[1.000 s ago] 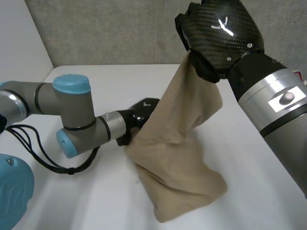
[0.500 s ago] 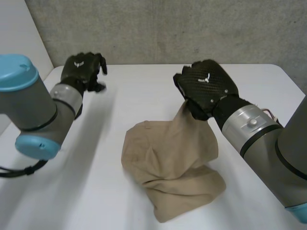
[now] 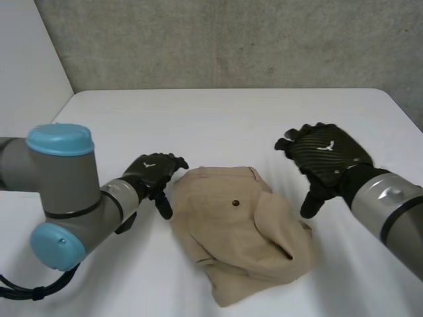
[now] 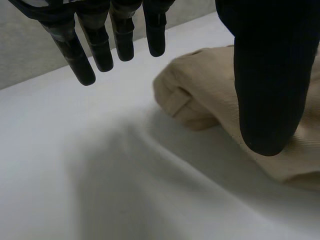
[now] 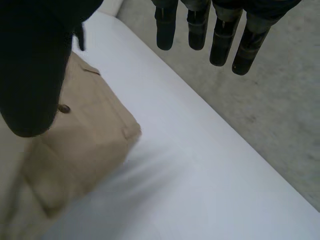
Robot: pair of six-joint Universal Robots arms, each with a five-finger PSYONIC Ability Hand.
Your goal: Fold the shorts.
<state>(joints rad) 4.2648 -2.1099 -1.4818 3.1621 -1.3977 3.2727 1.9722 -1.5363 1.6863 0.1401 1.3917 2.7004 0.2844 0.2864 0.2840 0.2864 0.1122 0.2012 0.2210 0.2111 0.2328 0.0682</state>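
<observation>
Partly hidden: we've got the beige cloth shorts (image 3: 241, 234) lying in a rumpled heap, legs tucked into folds, so we can't make out the leg openings or which layer lies under which.
Covered by thumbs: in each wrist view that hand's own thumb stands in front of part of the cloth, and we can't see the cloth behind it.
Contact: we cannot tell whether the left thumb touches the cloth's edge.
Left hand: the black left hand (image 3: 151, 173) sits just beside the waistband end, on the robot's left side of the heap. Its fingers are loose, slightly bent and spread apart, with nothing in them.
Right hand: the black right hand (image 3: 324, 155) hovers at the other side of the heap, fingers splayed wide, thumb pointing down near the cloth's edge. It grips nothing.
Shorts: on the table between both hands, towards the near side, waistband turned to the far side, small dark button (image 3: 235, 203) facing up.
Surface: white table (image 3: 218, 119), smooth.
Room: rough grey wall (image 3: 231, 39) behind the table, plain white panel (image 3: 26, 66) at the left.
</observation>
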